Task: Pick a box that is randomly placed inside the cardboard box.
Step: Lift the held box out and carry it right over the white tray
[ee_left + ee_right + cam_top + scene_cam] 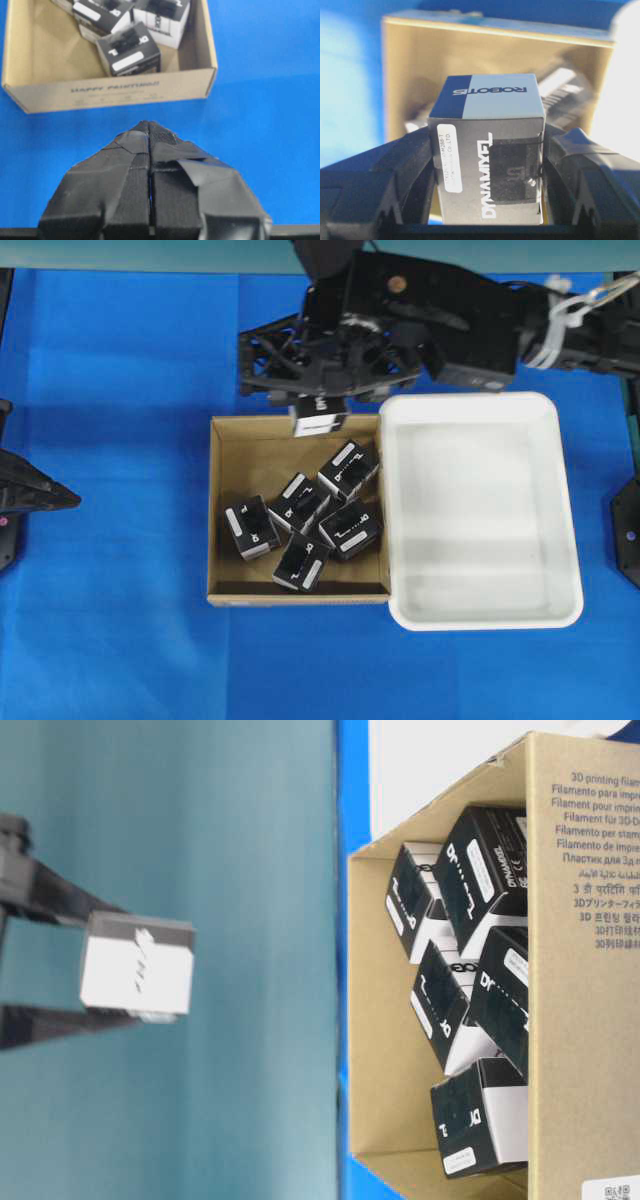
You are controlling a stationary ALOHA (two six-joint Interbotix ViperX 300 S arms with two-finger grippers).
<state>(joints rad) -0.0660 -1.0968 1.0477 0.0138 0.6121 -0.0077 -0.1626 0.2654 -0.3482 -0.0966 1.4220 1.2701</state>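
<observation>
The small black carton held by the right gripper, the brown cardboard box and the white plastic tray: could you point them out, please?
small black carton point(490, 175): right wrist view, printed front face.
brown cardboard box point(250, 455): overhead view, bare floor.
white plastic tray point(480, 615): overhead view, near rim.

The cardboard box point(228, 510) lies touching the tray's point(560, 540) left side.
</observation>
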